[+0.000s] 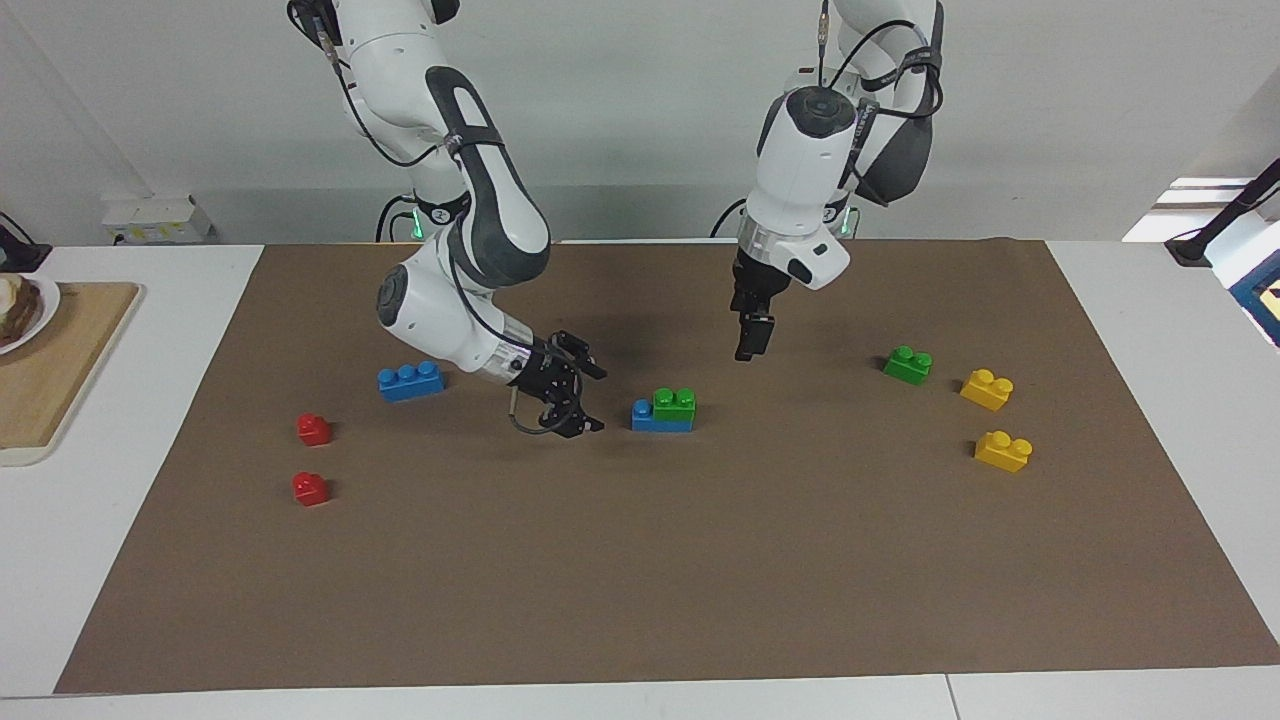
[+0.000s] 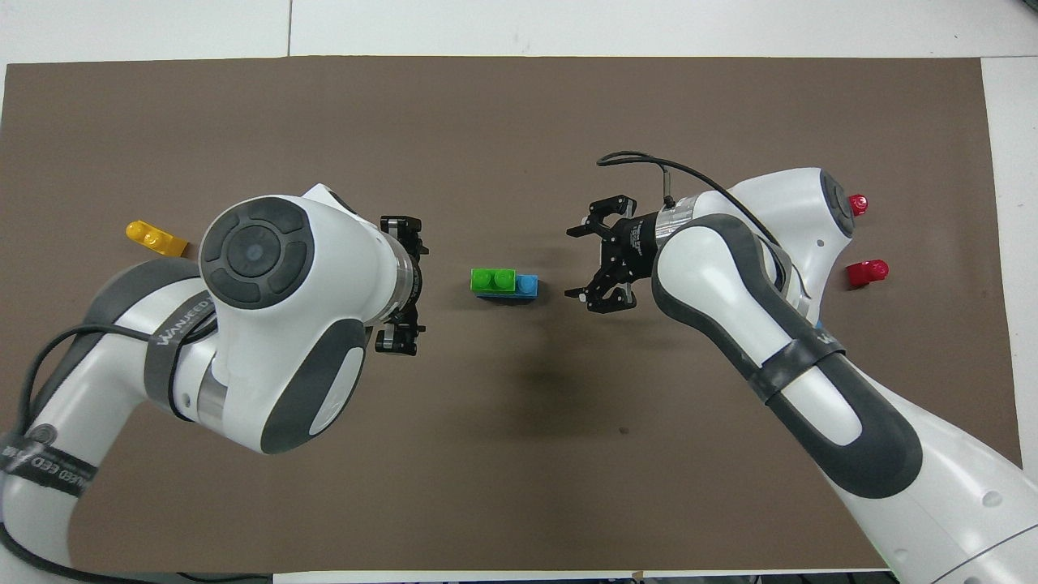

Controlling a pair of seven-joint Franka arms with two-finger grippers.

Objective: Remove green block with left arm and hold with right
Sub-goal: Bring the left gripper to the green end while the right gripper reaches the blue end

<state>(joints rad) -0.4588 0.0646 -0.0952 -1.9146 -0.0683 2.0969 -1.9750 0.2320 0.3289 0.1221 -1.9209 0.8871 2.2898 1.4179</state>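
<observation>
"Green block (image 1: 675, 402): noted seated on one end of the blue brick (image 1: 648, 423), studs up, not yet pulled off. It stood just off the fingertips of your right gripper (image 1: 595, 400), with a gap between them. Nothing touched."

"And the state of my grippers?"

"Your right gripper hung in the air over the mat (image 1: 640, 580), turned sideways towards the stack, jaws spread and empty. Your left gripper (image 1: 745, 348) hung in the air over the mat, off the stack's end nearest the left arm, pointing down, fingers wide apart and carrying nothing. The stack sat between your two grippers."

"Which step was that?"

"In my judgement, the approach. Neither the hold nor the removal had begun."

"What did the next move call for?"

"Your right gripper needed to close the gap and clamp the blue brick alone, low on its sides, leaving the green block free. Your left gripper needed to come over the green block, descend, and pinch it across its sides before lifting. I flagged one risk: a second green brick (image 1: 908, 365) lay loose on the mat outward of your left gripper, toward the left arm's end. It was not the one to remove."
</observation>
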